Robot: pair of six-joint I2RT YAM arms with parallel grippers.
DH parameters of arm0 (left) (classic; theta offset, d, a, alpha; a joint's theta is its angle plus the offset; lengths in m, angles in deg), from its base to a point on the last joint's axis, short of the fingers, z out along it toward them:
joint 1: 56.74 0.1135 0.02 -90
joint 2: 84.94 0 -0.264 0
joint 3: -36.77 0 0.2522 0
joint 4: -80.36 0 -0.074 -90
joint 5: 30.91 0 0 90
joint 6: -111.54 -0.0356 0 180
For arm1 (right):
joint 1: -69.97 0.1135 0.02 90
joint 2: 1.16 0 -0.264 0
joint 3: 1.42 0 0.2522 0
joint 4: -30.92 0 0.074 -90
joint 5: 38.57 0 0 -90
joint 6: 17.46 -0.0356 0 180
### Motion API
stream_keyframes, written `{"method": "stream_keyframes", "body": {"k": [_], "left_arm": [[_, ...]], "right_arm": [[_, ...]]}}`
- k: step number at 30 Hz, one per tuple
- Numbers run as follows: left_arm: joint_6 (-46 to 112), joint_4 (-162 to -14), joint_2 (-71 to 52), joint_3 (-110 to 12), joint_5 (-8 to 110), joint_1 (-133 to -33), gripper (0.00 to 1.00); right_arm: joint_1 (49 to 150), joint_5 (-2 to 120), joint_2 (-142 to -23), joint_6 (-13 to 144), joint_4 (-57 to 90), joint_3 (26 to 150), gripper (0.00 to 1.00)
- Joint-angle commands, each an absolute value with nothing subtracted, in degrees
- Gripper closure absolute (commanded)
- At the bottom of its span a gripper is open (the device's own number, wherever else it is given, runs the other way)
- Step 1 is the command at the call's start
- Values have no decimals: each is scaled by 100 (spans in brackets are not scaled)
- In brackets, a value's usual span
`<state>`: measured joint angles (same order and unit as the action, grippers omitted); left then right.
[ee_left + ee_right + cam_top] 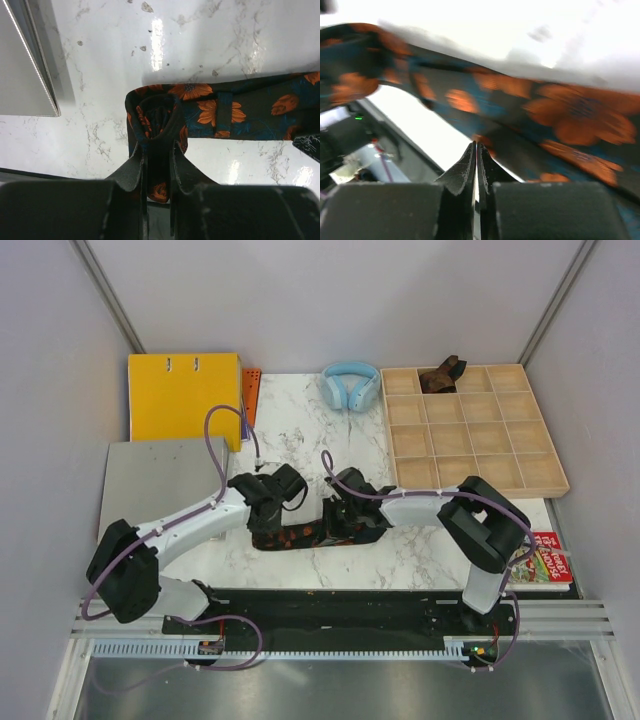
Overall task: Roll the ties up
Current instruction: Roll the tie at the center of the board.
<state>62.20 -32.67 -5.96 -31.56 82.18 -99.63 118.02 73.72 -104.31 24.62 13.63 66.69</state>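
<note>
A black tie with orange flowers lies as a strip on the marble table, between the two grippers. My left gripper is shut on its looped left end; in the left wrist view the fabric curls round and runs down between the fingers. My right gripper sits at the tie's right part. In the blurred right wrist view its jaws stand almost together, tips at the edge of the tie, with nothing seen between them. A dark brown rolled tie rests in a back compartment of the wooden tray.
Light-blue headphones lie at the back of the table. A yellow binder and a grey board are on the left. A red booklet lies by the right arm's base. White walls close in the sides.
</note>
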Motion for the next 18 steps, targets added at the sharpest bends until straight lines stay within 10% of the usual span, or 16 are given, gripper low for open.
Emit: {"method": "stream_keyframes", "body": {"k": [1, 18], "left_arm": [[6143, -3210, -462, -3175, 8501, -10261, 98], [6847, -2146, 1154, -3781, 9591, -11079, 98]], "right_arm": [[11822, 7235, -10355, 2517, 1672, 6297, 93], [11690, 7138, -10548, 2613, 1681, 6130, 95]]}}
